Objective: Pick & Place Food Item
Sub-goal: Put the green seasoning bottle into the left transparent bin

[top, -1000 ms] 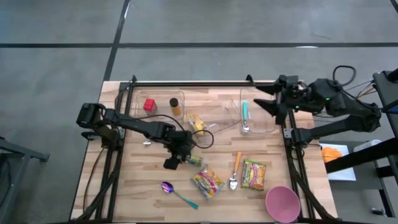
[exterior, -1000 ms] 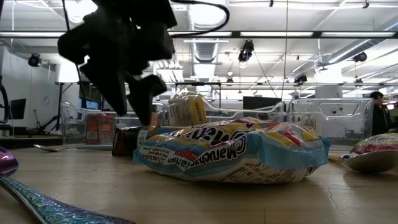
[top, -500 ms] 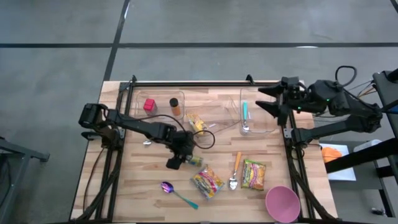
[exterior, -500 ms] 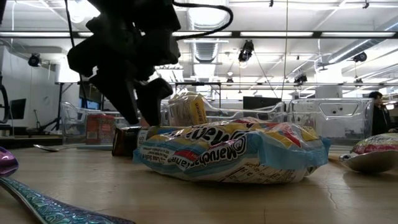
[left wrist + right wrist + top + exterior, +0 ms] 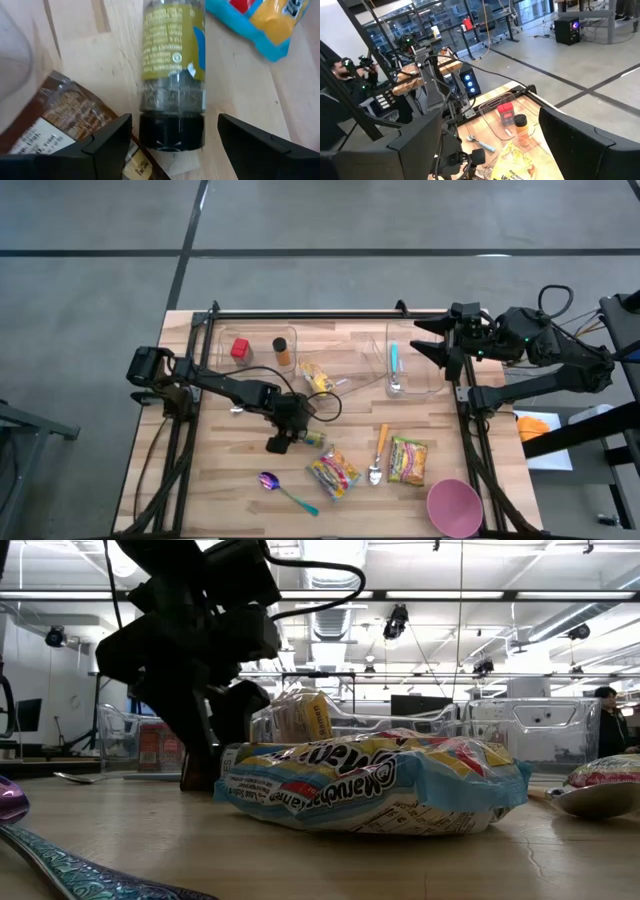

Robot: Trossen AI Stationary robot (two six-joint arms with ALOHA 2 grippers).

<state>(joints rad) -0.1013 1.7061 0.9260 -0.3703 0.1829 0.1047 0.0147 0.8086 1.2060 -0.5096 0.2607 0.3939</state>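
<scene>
- The wooden worktop (image 5: 220, 480) is showing bare boards along its left edge and at its near left corner; three clear plastic bins, one (image 5: 222, 340) toward the far left corner, one in the middle and one (image 5: 432, 385) by the right edge, are filling much of the far side.
- The left gripper (image 5: 283, 437) is reaching down near the worktop's middle with its fingers (image 5: 102, 145) spread wide, gripping nothing.
- The clear spice jar with an olive-green label and black cap (image 5: 172, 75) is lying on its side on the worktop, its cap sitting in the gap between those two fingers; the wrist view is showing space on both sides of the cap.
- A brown foil packet (image 5: 60, 117) is lying just beside the jar, under one finger.
- The right gripper (image 5: 422, 338) is waiting by the right edge above the right bin, fingers apart and empty.
- Lying toward the near edge: two colourful noodle packets (image 5: 333, 472) (image 5: 408, 459), two spoons, one purple (image 5: 285, 490) and one wooden-handled (image 5: 377, 455), and one pink bowl (image 5: 454, 507) at the near right corner.
- The left bin is holding one red box (image 5: 240, 348) and one black-capped orange jar (image 5: 284, 350); a yellow packet (image 5: 314, 375) is lying just beside that bin.
</scene>
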